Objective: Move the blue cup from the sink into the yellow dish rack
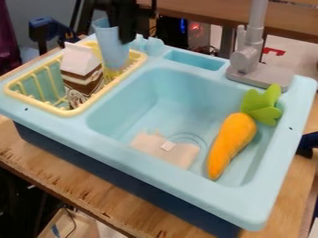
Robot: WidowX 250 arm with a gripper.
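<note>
Black claw (127, 36): at the upper part of the pale blue plastic cup (112, 49); whether clenched on it or released, cannot tell. Cup: in the pale yellow wire-style rack (70, 112), beside a brown-and-white toy carton (82, 69). Orange plush carrot with green leaves (232, 137): inside the light blue toy sink (155, 167), right side.

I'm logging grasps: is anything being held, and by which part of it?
That cannot be told for sure. The end effector is at the upper part of the blue cup, but whether it grips there is unclear.
</note>
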